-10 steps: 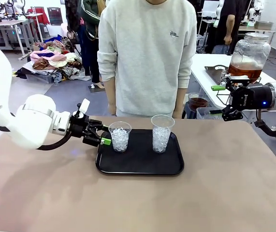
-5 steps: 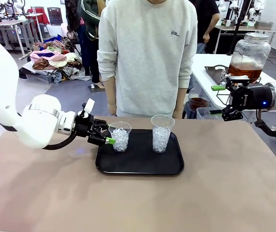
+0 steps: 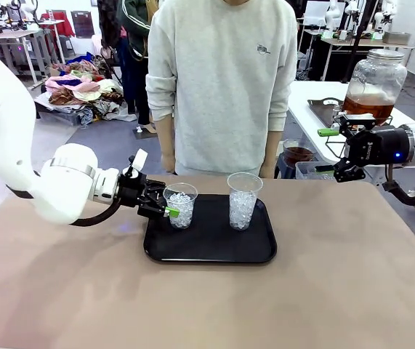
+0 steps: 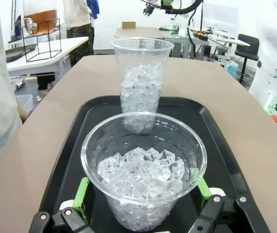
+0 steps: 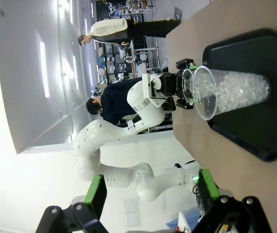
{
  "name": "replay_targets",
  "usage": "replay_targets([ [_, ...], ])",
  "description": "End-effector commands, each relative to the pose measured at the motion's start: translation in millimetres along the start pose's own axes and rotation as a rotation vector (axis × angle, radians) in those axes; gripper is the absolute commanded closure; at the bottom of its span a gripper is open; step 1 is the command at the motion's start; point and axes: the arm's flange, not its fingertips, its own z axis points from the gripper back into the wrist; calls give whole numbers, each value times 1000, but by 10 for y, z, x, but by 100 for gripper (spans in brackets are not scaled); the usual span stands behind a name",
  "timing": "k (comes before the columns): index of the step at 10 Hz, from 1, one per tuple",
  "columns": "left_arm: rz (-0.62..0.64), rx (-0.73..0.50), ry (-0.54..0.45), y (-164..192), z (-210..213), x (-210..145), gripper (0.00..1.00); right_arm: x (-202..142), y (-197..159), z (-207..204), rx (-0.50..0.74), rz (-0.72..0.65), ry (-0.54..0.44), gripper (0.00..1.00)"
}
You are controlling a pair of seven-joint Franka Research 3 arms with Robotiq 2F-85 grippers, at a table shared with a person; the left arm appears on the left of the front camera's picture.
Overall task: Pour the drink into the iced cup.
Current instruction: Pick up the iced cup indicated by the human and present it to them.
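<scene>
The left claw (image 3: 168,203), spread wide, flanked the shorter iced cup (image 3: 180,206) at the left end of the black tray (image 3: 214,253), mid-frame on the tan worktop (image 3: 338,276). From the left wrist camera its green pads (image 4: 82,193) stood one on either side of that cup's (image 4: 143,167) lower wall; whether they touched the plastic could not be told. A taller iced cup (image 3: 243,200) stood apart on the tray's right half. The person (image 3: 222,80) waited at the far edge, arms down.

The drink (image 3: 368,106), amber in a big glass jar (image 3: 374,80), sat on a side table in the upper right of the frame, well apart from both cups. The right claw (image 3: 335,154) hung spread and holding nothing just below the jar, off the worktop's right end.

By the look of it, the step in hand was taking hold of the cup, with no pouring begun. The next move likely called for a gentle squeeze, as thin clear plastic buckles, and for an upright carry so the ice stayed in.
</scene>
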Motion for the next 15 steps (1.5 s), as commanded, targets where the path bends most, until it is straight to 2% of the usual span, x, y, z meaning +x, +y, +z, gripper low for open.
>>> replay_targets([
  [1, -6, 15, -41, 14, -101, -24, 0, -1, 17, -3, 2, 4, 0, 0],
  [9, 7, 10, -79, 1, -248, -56, 0, -1, 17, -3, 2, 4, 0, 0],
  [10, 8, 1, -79, -10, -253, -52, 8, -1, 17, -3, 2, 4, 0, 0],
  [11, -22, -9, -89, -20, -251, -57, 28, -1, 17, -3, 2, 4, 0, 0],
  [15, -26, 2, -109, -70, -224, 14, 28, -1, 17, -3, 2, 4, 0, 0],
])
